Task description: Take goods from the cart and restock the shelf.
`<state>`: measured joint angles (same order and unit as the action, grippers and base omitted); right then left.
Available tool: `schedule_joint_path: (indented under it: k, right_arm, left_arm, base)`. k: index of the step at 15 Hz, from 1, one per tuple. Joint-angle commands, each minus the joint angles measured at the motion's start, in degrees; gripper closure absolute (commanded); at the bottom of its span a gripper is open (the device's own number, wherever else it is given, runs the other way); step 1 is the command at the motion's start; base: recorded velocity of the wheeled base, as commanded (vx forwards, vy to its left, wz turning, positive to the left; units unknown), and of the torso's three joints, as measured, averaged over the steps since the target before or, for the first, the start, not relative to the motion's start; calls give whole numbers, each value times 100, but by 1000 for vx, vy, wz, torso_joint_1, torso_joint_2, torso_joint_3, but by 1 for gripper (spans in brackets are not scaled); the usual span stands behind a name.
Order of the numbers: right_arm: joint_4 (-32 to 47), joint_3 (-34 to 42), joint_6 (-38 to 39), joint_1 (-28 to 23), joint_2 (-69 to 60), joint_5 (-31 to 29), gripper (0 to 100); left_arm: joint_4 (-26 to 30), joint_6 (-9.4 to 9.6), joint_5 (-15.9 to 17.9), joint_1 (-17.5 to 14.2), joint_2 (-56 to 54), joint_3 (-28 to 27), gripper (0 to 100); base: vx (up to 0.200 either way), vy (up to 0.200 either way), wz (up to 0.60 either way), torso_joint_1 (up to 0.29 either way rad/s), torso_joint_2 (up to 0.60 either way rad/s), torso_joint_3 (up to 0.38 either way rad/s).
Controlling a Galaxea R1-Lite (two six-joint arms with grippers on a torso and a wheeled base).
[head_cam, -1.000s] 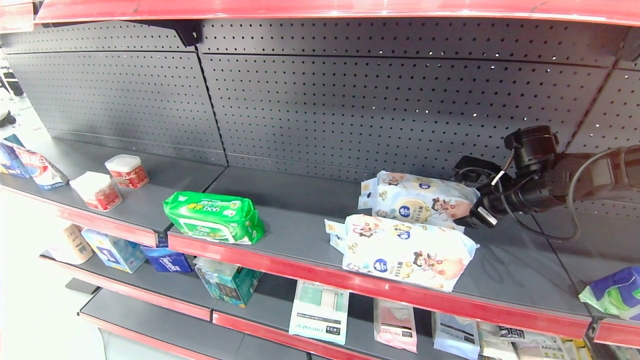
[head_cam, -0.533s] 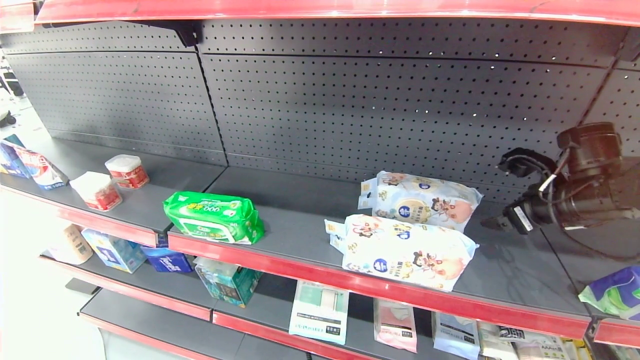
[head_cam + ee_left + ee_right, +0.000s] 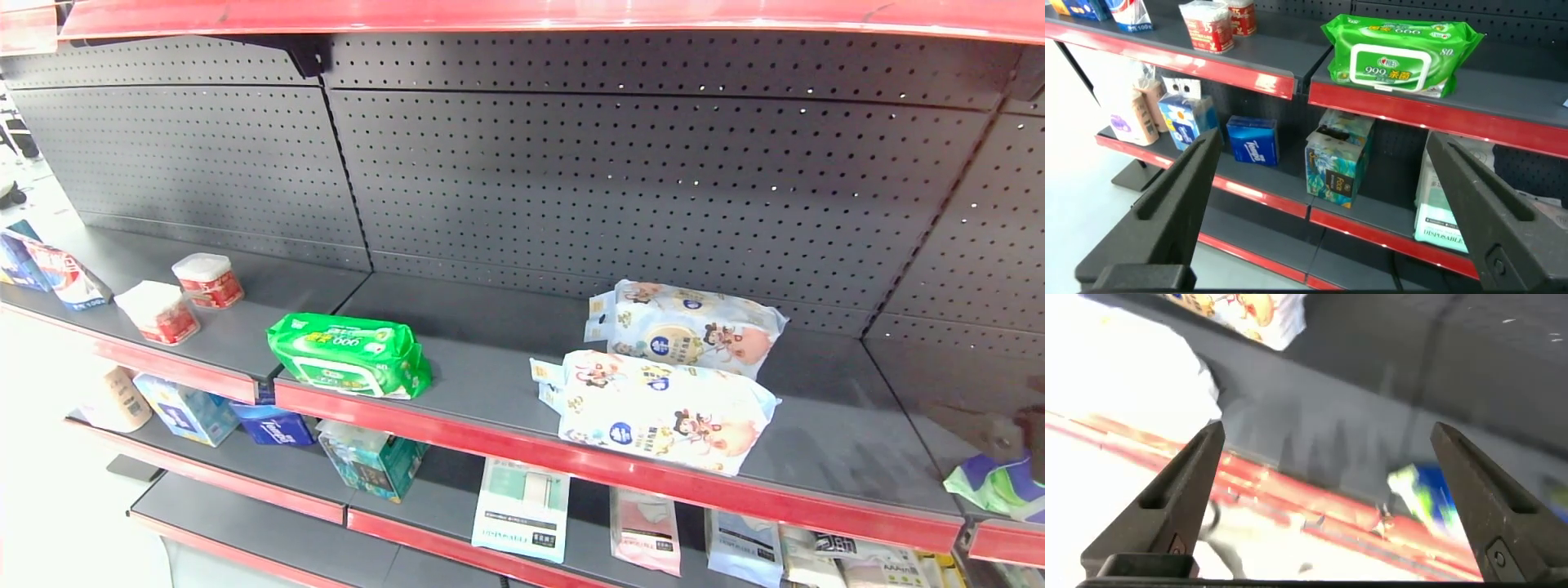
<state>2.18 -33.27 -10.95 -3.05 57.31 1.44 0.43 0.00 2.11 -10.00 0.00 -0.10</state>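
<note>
On the middle shelf board [image 3: 490, 367] lie two white cartoon-printed packs, one at the back [image 3: 686, 327] and one nearer the red front lip [image 3: 661, 408]. A green wipes pack [image 3: 349, 354] lies to their left. My left gripper [image 3: 1323, 137] is open and holds nothing; it hangs in front of the shelf below the green wipes pack [image 3: 1400, 53]. My right gripper [image 3: 1328, 429] is open and holds nothing, off the shelf's front edge; a corner of a cartoon pack [image 3: 1249, 310] and a blue-green pack [image 3: 1429, 494] show beyond it.
Two red-and-white tubs [image 3: 208, 279] [image 3: 157, 310] and blue boxes [image 3: 49, 273] stand on the left shelf section. A blue-green pack [image 3: 1000, 486] lies at the far right. Lower shelves hold a teal box [image 3: 1337, 159], a blue pack [image 3: 1251, 140] and several pouches [image 3: 522, 506].
My right arm has pulled back to the right, away from the rear cartoon pack and to the right edge of the head view. Both packs have stayed on the shelf.
</note>
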Motion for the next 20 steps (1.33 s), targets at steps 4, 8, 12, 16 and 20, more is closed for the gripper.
schedule_joint_path:
  k: [4, 8, 12, 16, 20]
  right_arm:
    - [-7, 2351, 128, -47, -4395, -109, 0]
    - [-104, 3116, 242, -64, -5186, -153, 0]
    - [-130, 3160, 866, 314, -5731, -135, 0]
    - [-201, 3327, 1147, 314, -5731, -82, 0]
    - [-209, 3327, 1191, 314, -5731, -74, 0]
  left_arm:
    - [1, 0, 0, -11, 0, 1, 0]
    - [1, 0, 0, -11, 0, 1, 0]
    - [1, 0, 0, -11, 0, 1, 0]
    - [1, -9, 35, -11, 0, 1, 0]
    - [1, 0, 35, -2, 0, 1, 0]
  base:
    - [0, 0, 0, 0, 0, 0]
    - [0, 0, 0, 0, 0, 0]
    - [0, 0, 0, 0, 0, 0]
    - [0, 0, 0, 0, 0, 0]
    - [0, 0, 0, 0, 0, 0]
